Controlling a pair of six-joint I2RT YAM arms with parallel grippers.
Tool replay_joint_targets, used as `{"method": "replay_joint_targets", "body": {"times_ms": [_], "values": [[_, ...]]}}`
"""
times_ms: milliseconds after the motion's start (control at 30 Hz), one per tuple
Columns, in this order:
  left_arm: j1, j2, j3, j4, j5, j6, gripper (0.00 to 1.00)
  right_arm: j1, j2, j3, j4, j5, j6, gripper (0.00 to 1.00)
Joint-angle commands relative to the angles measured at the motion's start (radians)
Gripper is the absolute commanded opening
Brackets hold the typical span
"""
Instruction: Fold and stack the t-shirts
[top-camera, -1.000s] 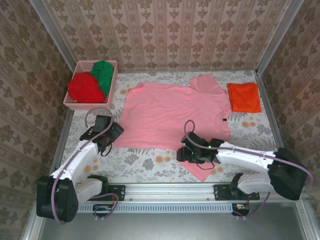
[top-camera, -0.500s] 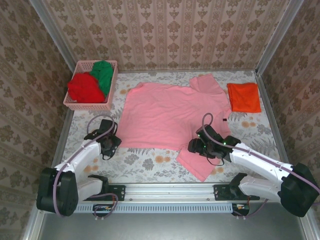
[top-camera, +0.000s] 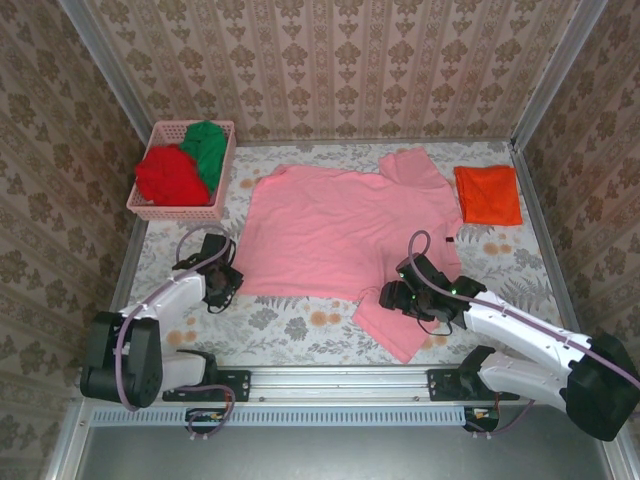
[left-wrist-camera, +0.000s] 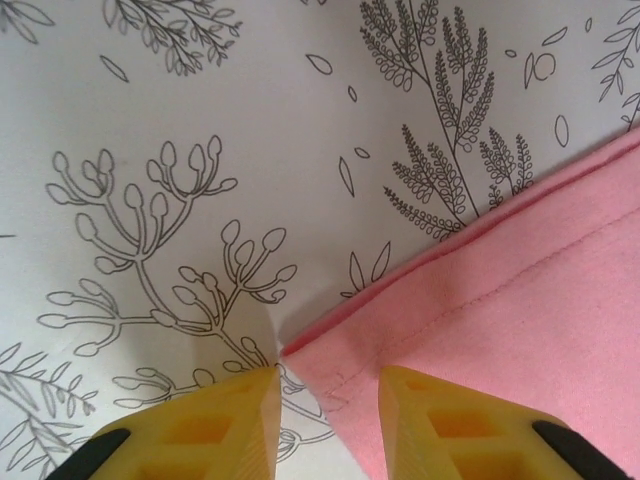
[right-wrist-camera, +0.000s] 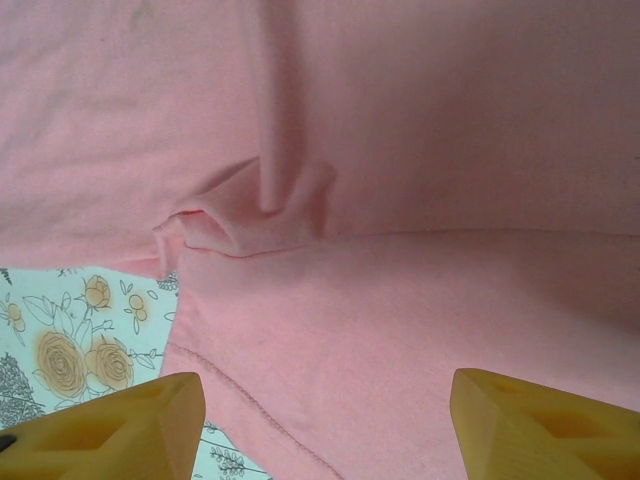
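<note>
A light pink t-shirt (top-camera: 340, 225) lies spread flat mid-table, one sleeve (top-camera: 400, 330) pointing at the near edge. My left gripper (top-camera: 226, 285) is low at its near left hem corner. In the left wrist view the jaws (left-wrist-camera: 330, 385) stand narrow with a gap, the pink corner (left-wrist-camera: 520, 300) lying between them, one finger on the cloth and one on the table cover. My right gripper (top-camera: 392, 296) hovers open over the shirt by that sleeve; its fingers (right-wrist-camera: 325, 400) are wide apart above pink cloth (right-wrist-camera: 400, 130) with a small fold. An orange folded t-shirt (top-camera: 488, 194) lies at the far right.
A pink lattice basket (top-camera: 168, 211) at the far left holds a red t-shirt (top-camera: 170, 176) and a green t-shirt (top-camera: 208, 148). Patterned walls close the table on three sides. The floral table cover (top-camera: 300, 325) shows bare along the near edge.
The left gripper has come down to the shirt's hem corner and its jaws have narrowed a lot. The right gripper has shifted rightward to the sleeve, still open.
</note>
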Motion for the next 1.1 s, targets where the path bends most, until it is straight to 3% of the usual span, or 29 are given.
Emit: {"method": "replay_joint_targets", "body": {"times_ms": [0,367,467,600,667,900,1067], "values": [[0.010,0.015,0.021,0.003,0.000,-0.003,0.32,-0.005,-0.015,-0.016,-0.014,-0.004,0.004,0.67],[0.018,0.066,0.017,0.031,-0.008,0.000,0.29,-0.005,-0.015,-0.020,-0.012,-0.011,0.000,0.67],[0.018,0.095,0.019,0.055,0.000,0.007,0.22,-0.006,-0.018,-0.016,-0.014,-0.012,-0.007,0.67],[0.018,0.111,0.011,0.075,0.004,0.009,0.06,-0.019,-0.038,0.005,-0.052,0.017,-0.033,0.68],[0.018,0.106,0.001,0.084,0.006,0.007,0.00,-0.041,-0.055,0.012,-0.082,0.046,-0.044,0.68],[0.015,0.070,-0.004,0.082,0.008,0.000,0.00,-0.190,-0.153,-0.028,-0.221,0.177,0.002,0.68],[0.015,0.042,0.003,0.065,0.006,-0.008,0.00,-0.307,-0.192,-0.117,-0.208,0.072,0.033,0.61]]}}
